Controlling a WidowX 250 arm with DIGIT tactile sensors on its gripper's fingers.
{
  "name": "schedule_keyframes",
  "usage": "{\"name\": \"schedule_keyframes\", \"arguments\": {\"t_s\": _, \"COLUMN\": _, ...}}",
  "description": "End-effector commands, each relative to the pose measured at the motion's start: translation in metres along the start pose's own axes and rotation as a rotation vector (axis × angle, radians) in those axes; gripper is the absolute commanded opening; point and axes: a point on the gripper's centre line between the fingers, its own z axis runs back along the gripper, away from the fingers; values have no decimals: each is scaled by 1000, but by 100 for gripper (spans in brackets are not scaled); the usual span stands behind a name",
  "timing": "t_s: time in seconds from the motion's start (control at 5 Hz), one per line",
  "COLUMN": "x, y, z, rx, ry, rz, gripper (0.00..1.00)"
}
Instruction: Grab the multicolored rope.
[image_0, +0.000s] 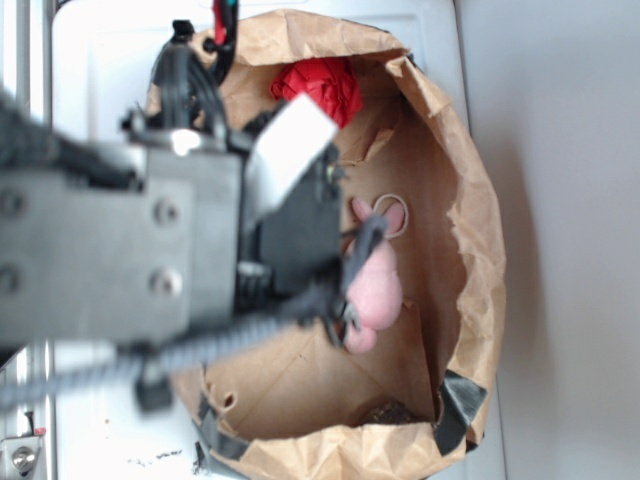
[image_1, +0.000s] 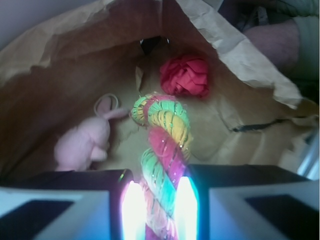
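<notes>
The end effector (image_1: 155, 210) is clamped on the multicolored rope (image_1: 164, 165), whose straight part runs between the fingers (image_1: 132, 210) while its hooked end curls ahead. Beyond lie the pink plush bunny (image_1: 85, 142), left, and red wad (image_1: 185, 75), inside the paper bag (image_1: 240, 50).

In the wrist view the multicolored rope (image_1: 164, 165) runs up from between the two fingers of the gripper (image_1: 156, 210), which press against its sides, and its hooked end curls left toward the pink plush bunny (image_1: 85, 142). A red ball-like wad (image_1: 185, 75) lies beyond the rope's curve. All three sit inside a crumpled brown paper bag (image_1: 60, 65).
</notes>
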Motion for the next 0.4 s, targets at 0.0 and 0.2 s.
{"name": "schedule_keyframes", "arguments": {"t_s": 0.0, "x": 7, "y": 1, "z": 30, "rx": -121, "ry": -18, "rz": -38, "gripper": 0}}
{"name": "schedule_keyframes", "arguments": {"t_s": 0.2, "x": 7, "y": 2, "z": 30, "rx": -138, "ry": -29, "rz": -36, "gripper": 0}}
